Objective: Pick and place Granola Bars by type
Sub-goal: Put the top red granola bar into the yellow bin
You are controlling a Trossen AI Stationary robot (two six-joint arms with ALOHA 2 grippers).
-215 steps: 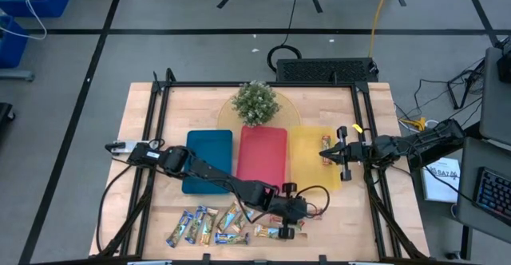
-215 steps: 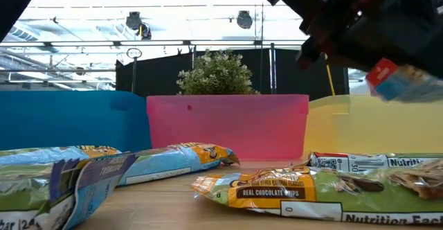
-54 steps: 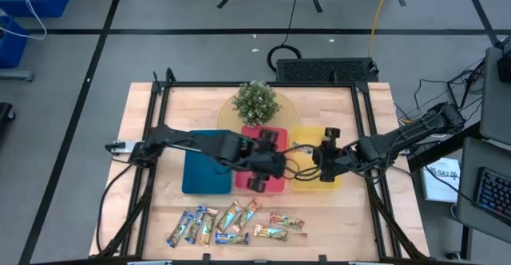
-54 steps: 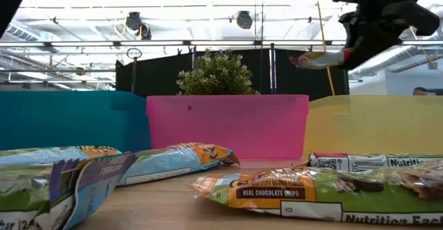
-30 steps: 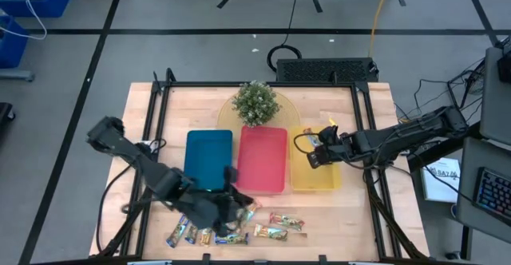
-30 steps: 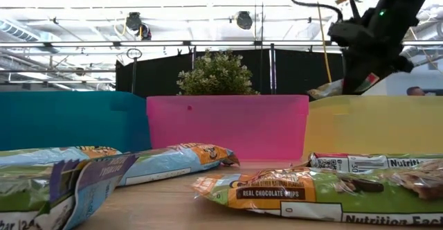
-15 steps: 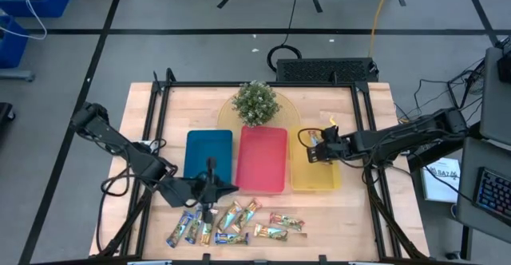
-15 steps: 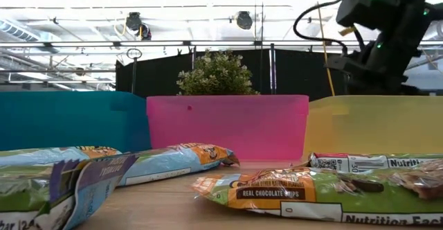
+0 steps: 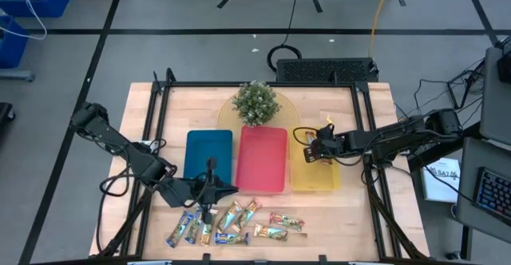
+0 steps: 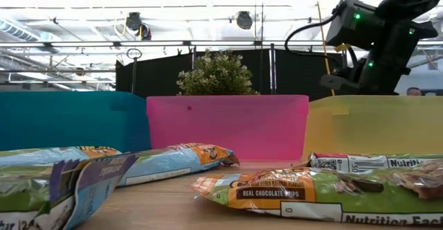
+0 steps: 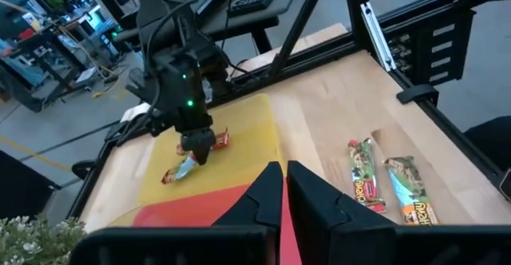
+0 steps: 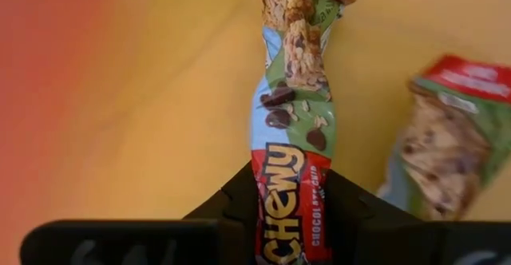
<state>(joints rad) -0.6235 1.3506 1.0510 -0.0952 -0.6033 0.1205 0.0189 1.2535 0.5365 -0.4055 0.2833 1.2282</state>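
Note:
My right gripper (image 9: 314,149) is low inside the yellow tray (image 9: 319,179), shut on a red-green granola bar (image 12: 294,97). It also shows in the left wrist view (image 11: 197,141). A second red-green bar (image 12: 447,137) lies flat on the yellow tray floor beside it. My left gripper (image 9: 209,187) hangs shut and empty just in front of the blue tray (image 9: 209,149) and red tray (image 9: 262,157), above the loose bars. Several bars (image 9: 215,221) lie flat on the near table, and two more lie to their right (image 9: 279,225). My right gripper pinches the red-green bar at its near end (image 12: 292,181) between the two fingers (image 12: 231,197), the printed face toward the wrist camera. The fingers come from the table's right, slanting down. The bar runs straight out past the fingertips, its far end (image 12: 299,1) close above the tray floor.
A potted plant (image 9: 255,101) stands behind the red tray. A black frame (image 9: 156,137) runs along the table's sides. In the low view the near bars (image 10: 277,188) lie in front of the tray walls (image 10: 228,126).
My right gripper has gone down into the yellow tray and a little toward the table's left, still holding the bar, which is now below the tray wall in the low view. My left arm has swung back, and its gripper has moved from over the loose bars toward the trays' near edge.

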